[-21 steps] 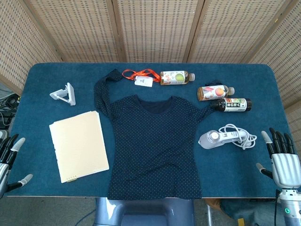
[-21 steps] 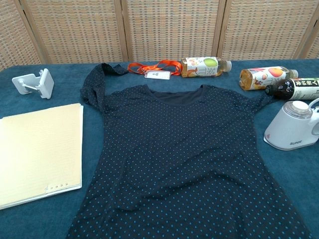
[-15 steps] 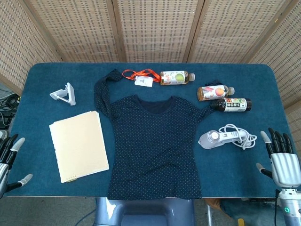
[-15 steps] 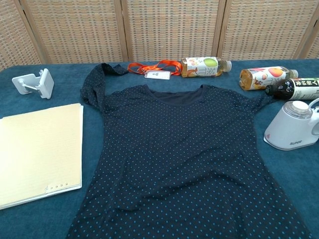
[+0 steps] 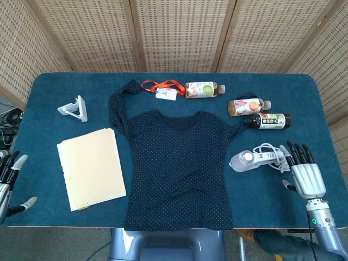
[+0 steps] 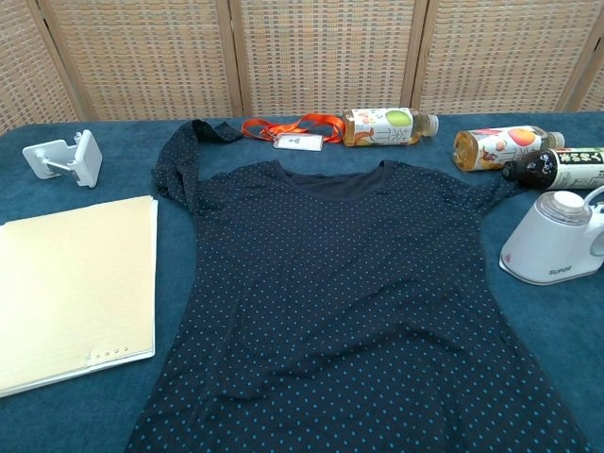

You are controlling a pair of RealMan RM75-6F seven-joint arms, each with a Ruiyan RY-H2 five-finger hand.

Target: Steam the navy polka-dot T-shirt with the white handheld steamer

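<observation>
Fingers (image 5: 296, 152) of the right hand (image 5: 306, 176) are seen spread and straight, nothing held between them, their tips pointing up the worktop (image 5: 49, 92) just beside the coiled cord (image 5: 272, 157) of the white handheld steamer (image 5: 246, 160). That steamer is found lying to the left of the right hand, body nearest the shirt, handle and cord trailing toward the hand, so its long axis is judged to run roughly left-to-right across the hand's reach. A sideways reach over the cord is what the pick-up appears to call for (the cord could well be snagged). The right hand is clearly the nearer one; the left hand (image 5: 8, 182) is caught only at the far left edge, fingers apart and empty, well away from the steamer.

The navy polka-dot T-shirt (image 5: 176, 166) is laid flat in the middle of the worktop, neck away from the robot, hem at the near edge, one sleeve twisted up toward the orange lanyard (image 5: 162, 87). The other sleeve is partly tucked near the three bottles (image 5: 256, 113) and cannot be made out fully.

From the chest view neither hand is shown, and the steamer is cut off at the right border, its handle hidden
</observation>
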